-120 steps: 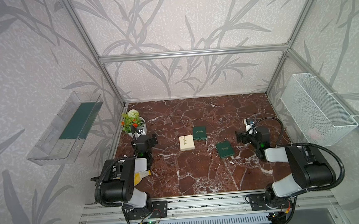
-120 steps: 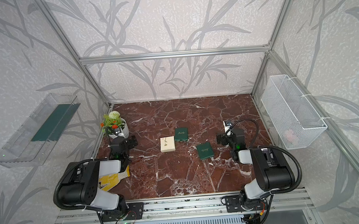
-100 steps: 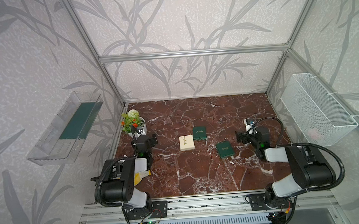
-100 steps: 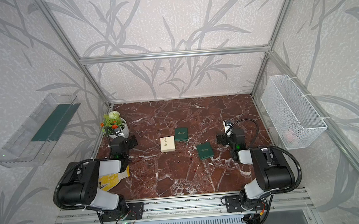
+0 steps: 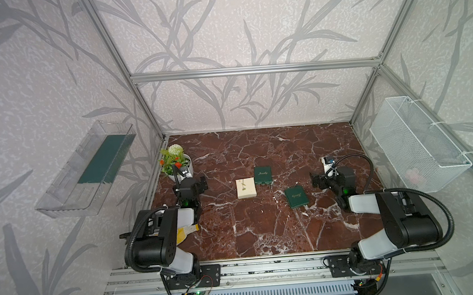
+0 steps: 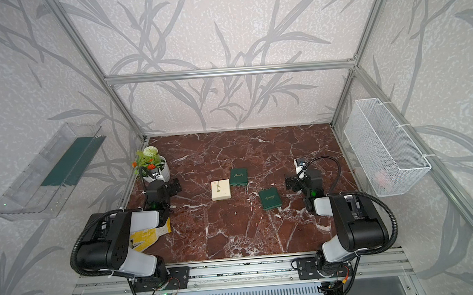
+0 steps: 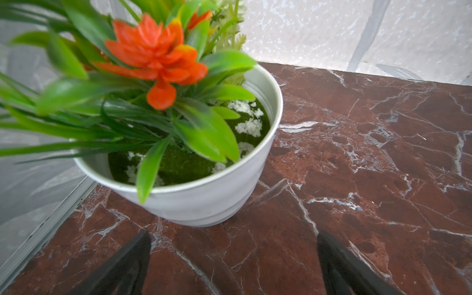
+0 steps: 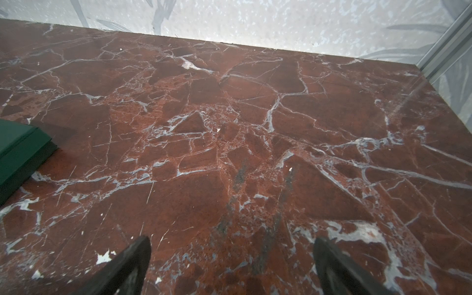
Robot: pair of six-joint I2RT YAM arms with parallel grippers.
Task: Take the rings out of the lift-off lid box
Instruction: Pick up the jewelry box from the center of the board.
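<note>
A cream square box (image 5: 245,188) lies mid-table, with a small motif on its closed lid. Two dark green boxes lettered in gold are near it, one (image 5: 263,175) touching its right side and one (image 5: 296,196) nearer the front. I cannot tell which is the lift-off lid box. My left gripper (image 5: 202,183) is open over bare marble beside the flower pot, fingers (image 7: 132,265) wide apart. My right gripper (image 5: 314,180) is open to the right of the boxes, with nothing between its fingers (image 8: 332,265). A green box corner (image 8: 20,150) shows in the right wrist view.
A white pot of artificial flowers (image 5: 179,167) stands at the left edge, close ahead of the left gripper (image 7: 232,255). A yellow patterned cloth (image 6: 147,235) lies under the left arm. A clear shelf (image 5: 88,170) hangs on the left wall and a wire basket (image 5: 417,141) on the right.
</note>
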